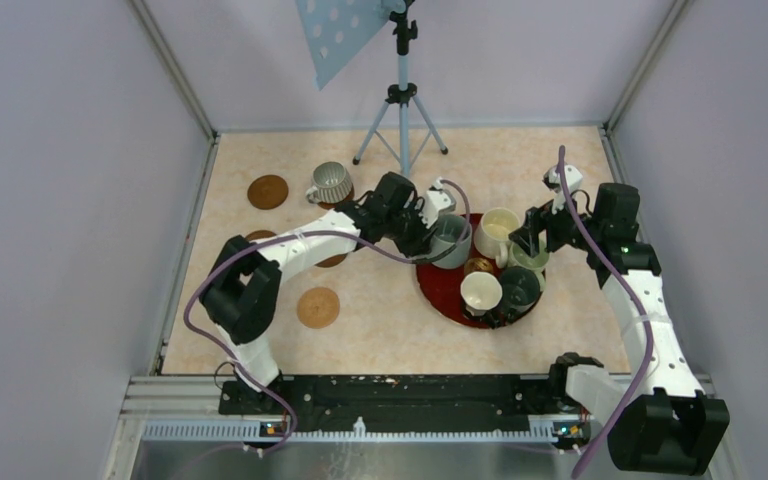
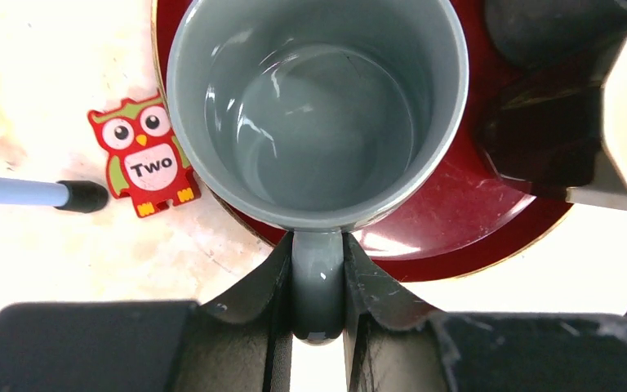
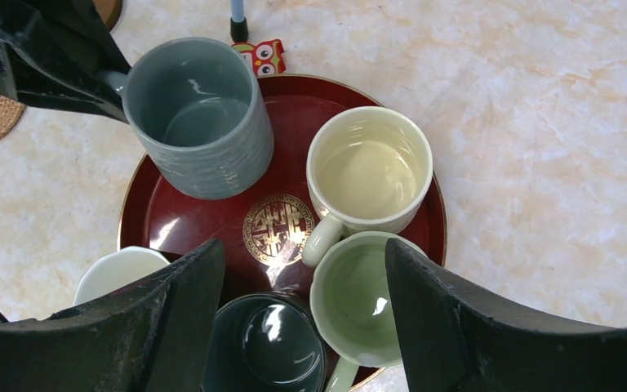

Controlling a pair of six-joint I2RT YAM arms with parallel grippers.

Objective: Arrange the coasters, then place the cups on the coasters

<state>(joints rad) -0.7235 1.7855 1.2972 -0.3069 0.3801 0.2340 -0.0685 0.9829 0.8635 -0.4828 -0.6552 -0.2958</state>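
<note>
My left gripper is shut on the handle of a grey-green mug, which it holds just above the left edge of the red tray. On the tray stand a cream mug, a pale green mug, a dark teal mug and a white mug. My right gripper hovers open above the teal and pale green mugs. A ribbed grey mug sits at the back left. Bare coasters lie left of the tray; others are partly hidden under the left arm.
A tripod stands at the back, one foot close to the tray. A red owl tag marked "Two" lies beside the tray's rim. Walls close in the table on the left, right and back.
</note>
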